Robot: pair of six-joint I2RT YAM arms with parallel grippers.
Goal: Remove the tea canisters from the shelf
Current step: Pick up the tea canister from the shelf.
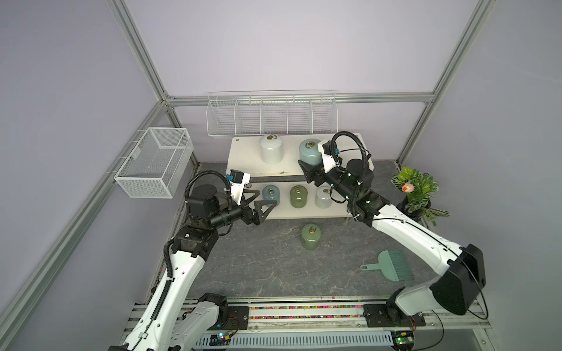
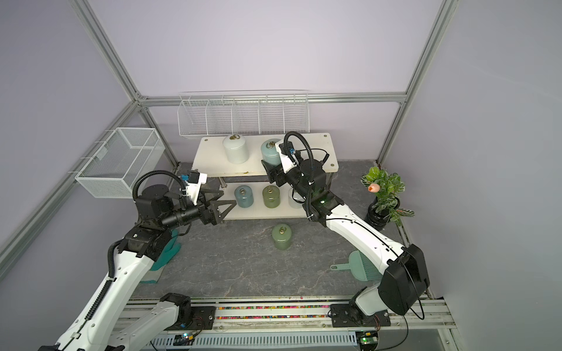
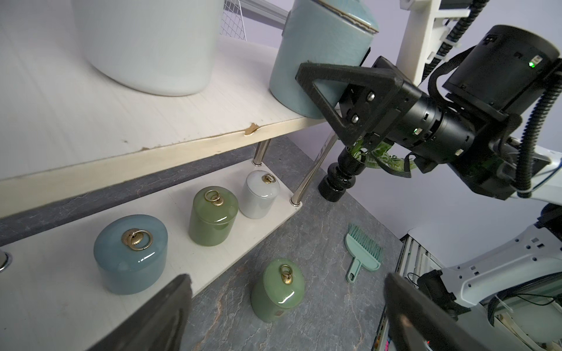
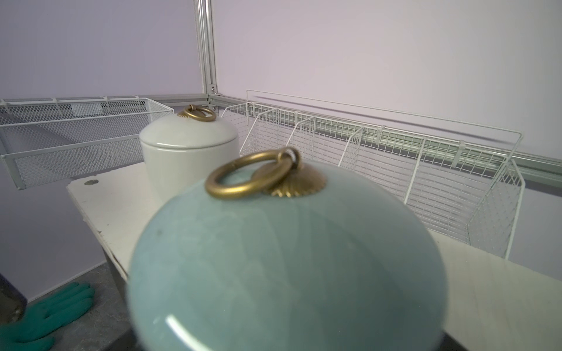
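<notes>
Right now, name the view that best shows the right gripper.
Left wrist: right gripper in profile, one finger against the large blue canister. Top views hide it partly behind its camera mount; right wrist shows only the lid.

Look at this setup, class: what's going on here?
The right tool grips the large pale blue canister at the front edge of the top board of the shelf. The left tool hangs open near the small blue canister on the lower board. One green canister stands on the table; five are on the shelf.
</notes>
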